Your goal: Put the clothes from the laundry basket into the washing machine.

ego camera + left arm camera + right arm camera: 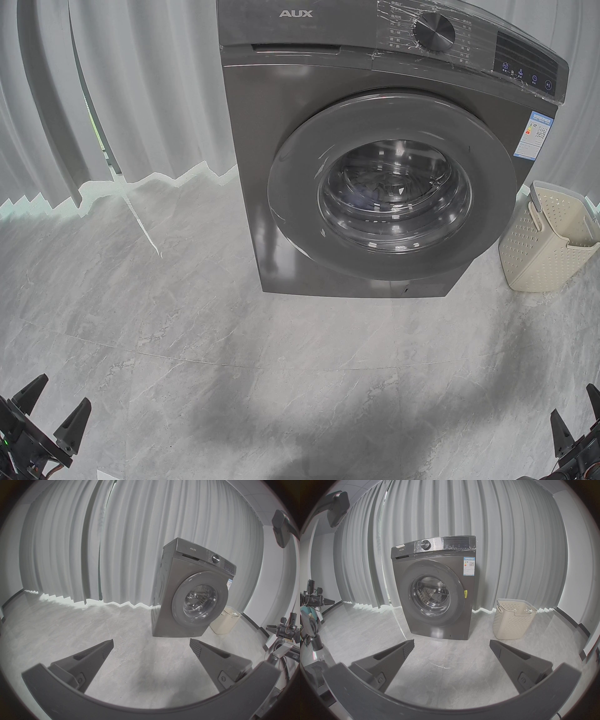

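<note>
Both grippers show open jaws: left gripper (151, 645), right gripper (451, 645). Clothes hidden inside cream perforated plastic laundry basket (509, 620); presumably soft, light: pinch a fold.

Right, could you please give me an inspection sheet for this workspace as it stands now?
Surface: grey stone-look floor.
Job's things: washing machine with its door shut; laundry basket on the floor beside it, on the robot's right; nothing shows above its rim.
Clutter: nothing seen.
Grippers: left gripper and right gripper low, well short of the machine, fingers open, holding nothing.
Cables: nothing seen.
Surroundings: pale pleated curtains behind the machine.
</note>
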